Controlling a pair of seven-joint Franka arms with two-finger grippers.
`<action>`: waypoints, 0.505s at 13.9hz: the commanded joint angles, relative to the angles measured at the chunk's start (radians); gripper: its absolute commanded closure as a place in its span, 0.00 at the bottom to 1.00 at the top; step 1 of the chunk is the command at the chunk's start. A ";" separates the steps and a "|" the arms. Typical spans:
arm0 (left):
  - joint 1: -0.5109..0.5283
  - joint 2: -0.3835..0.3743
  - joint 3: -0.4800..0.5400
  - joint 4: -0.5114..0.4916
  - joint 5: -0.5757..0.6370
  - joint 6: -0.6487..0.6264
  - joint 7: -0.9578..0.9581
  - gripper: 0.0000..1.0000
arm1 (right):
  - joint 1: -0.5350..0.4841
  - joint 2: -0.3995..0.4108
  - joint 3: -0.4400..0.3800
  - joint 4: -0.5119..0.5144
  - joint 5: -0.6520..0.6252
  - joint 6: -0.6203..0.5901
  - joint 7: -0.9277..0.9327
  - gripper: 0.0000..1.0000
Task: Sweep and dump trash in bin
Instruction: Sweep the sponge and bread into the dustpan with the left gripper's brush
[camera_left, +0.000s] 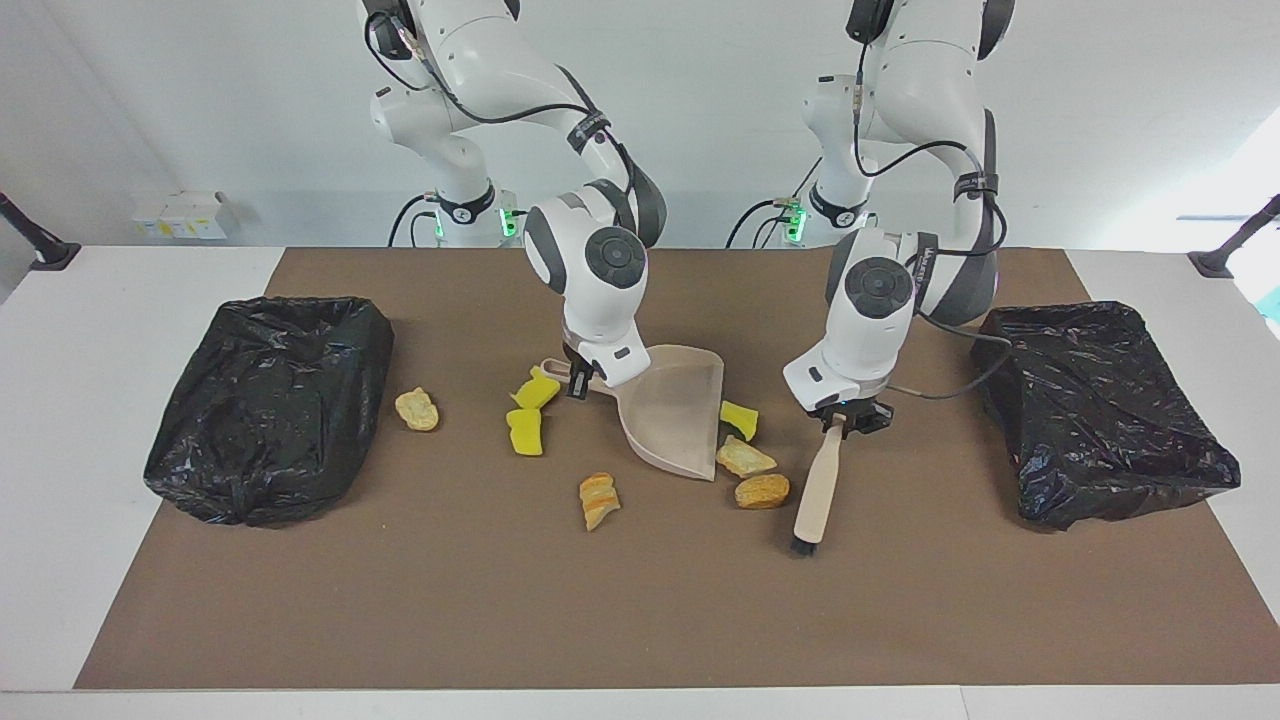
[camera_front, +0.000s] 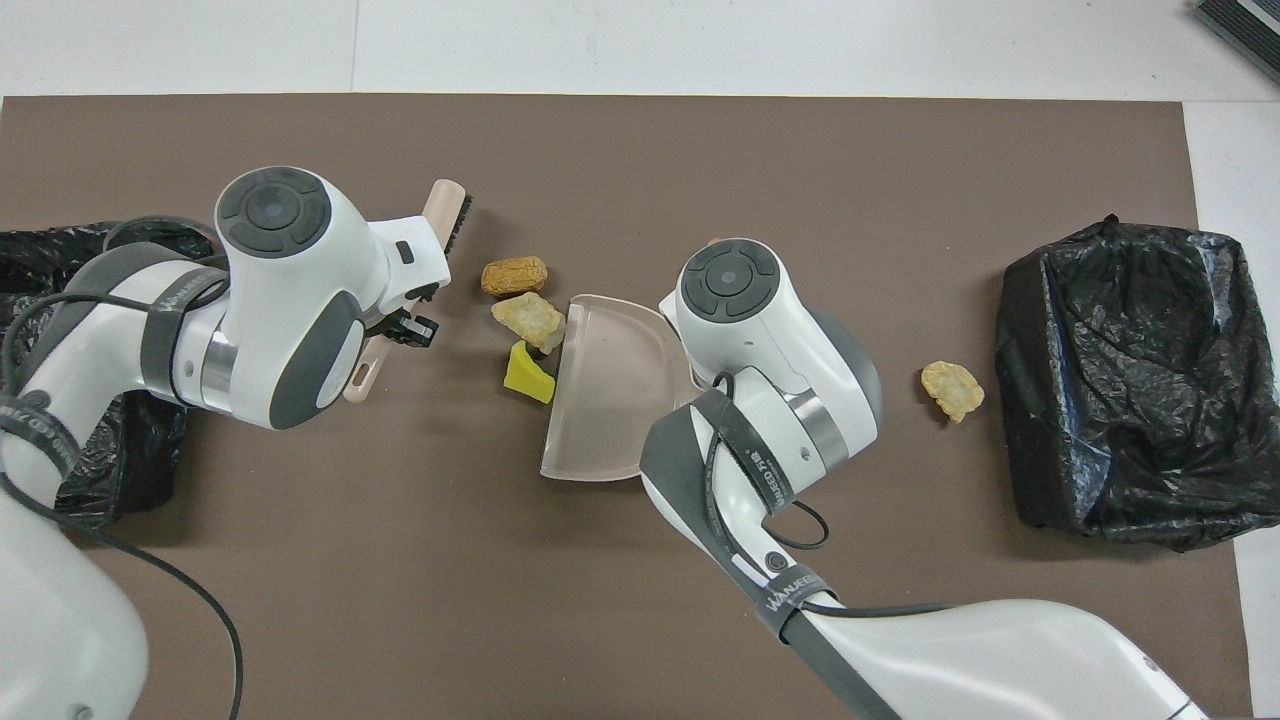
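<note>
A robotics lab: two white robot arms (camera_left: 590, 250) mounted at a white table (camera_left: 100, 330) with brown mat (camera_left: 640, 600), bare walls.

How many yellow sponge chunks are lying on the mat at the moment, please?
3. Two chunks lie by the dustpan handle, toward the right arm's end; the third chunk is at the dustpan's mouth. The arms could hide more.
</note>
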 joint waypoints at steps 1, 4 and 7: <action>-0.079 -0.107 0.007 -0.155 -0.006 0.010 -0.141 1.00 | -0.001 -0.028 0.003 -0.033 -0.024 -0.015 -0.025 1.00; -0.142 -0.185 0.007 -0.225 -0.115 -0.006 -0.221 1.00 | -0.002 -0.035 0.004 -0.049 -0.024 -0.005 -0.025 1.00; -0.202 -0.230 0.007 -0.247 -0.202 -0.043 -0.299 1.00 | -0.004 -0.033 0.004 -0.050 -0.024 0.003 -0.027 1.00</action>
